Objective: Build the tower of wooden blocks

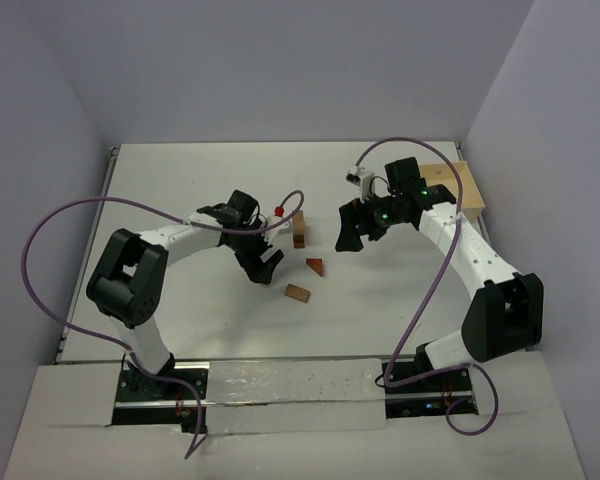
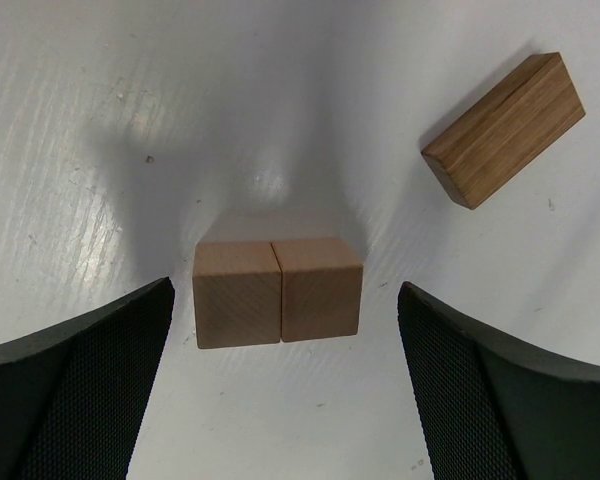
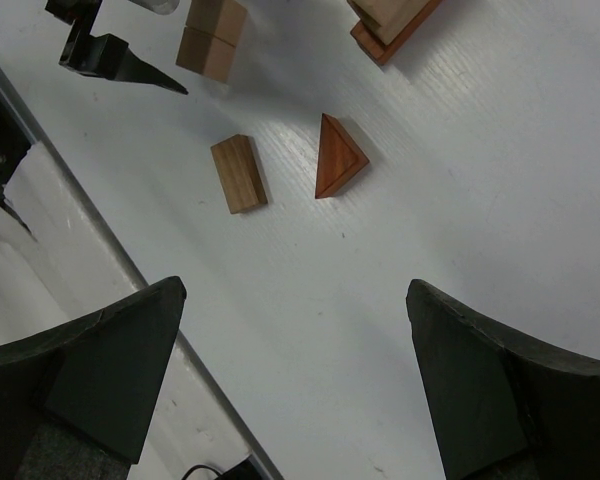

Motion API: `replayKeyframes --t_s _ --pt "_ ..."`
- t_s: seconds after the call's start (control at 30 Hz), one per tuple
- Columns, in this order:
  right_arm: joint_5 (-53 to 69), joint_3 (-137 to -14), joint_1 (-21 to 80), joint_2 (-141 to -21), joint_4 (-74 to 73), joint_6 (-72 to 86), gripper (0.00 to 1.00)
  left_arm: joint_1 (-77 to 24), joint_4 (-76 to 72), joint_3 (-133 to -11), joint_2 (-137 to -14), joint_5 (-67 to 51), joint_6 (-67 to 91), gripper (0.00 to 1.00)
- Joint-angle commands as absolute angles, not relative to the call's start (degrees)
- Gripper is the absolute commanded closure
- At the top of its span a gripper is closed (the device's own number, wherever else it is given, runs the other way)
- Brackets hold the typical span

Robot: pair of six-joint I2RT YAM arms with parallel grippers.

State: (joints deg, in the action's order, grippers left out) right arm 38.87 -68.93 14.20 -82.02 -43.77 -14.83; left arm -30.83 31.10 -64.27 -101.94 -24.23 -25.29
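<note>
- The left claw (image 2: 285, 287) stands wide open and holds nothing. Its fingers flank the pair of cubes (image 2: 277, 305) on the table (image 2: 100, 120) without touching them.
- The pair sits nearer one finger than the other. If the claw closes like this, that finger would likely touch first and shove the cubes sideways before the grip forms.
- The two cubes are separate pieces, touching side by side along the line of the squeeze. A pinch across both could buckle at the seam, and one cube might drop out on the lift. Taking only one would mean shifting the claw first.
- The right claw (image 3: 295, 285) is also wide open and empty, hanging over bare table on the right-arm side of the wedge (image 3: 338, 157).
- The bar (image 3: 239, 173) lies flat just beside the wedge. The cubes lie past the bar, on the wedge's left-arm side.
- The tower is only begun. A short stack (image 3: 390, 20) stands near the wedge, on the side away from the arm bases and between the two claws.
- Both arms crowd this spot, so a swing by either wrist could knock the stack over or scatter the loose pieces.
- The left arm's cable (image 1: 292, 197) loops close beyond the stack as seen from the wedge. It may brush the stack when that arm moves.
- The wedge's sloped faces give poor purchase, so a grip on them could slip.
</note>
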Motion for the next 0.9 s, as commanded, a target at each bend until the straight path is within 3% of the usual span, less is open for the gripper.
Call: replayKeyframes --t_s 0.0,0.87 --pt "39.7 -69.9 13.9 -82.6 -43.7 -14.6 0.0 -31.3 27.0 -62.5 -97.7 -25.8 -27.4 0.01" --pt "40.0 -70.4 13.9 -83.0 -44.1 -14.2 0.0 -31.2 11.8 -50.5 -91.7 -26.1 -28.2 0.04"
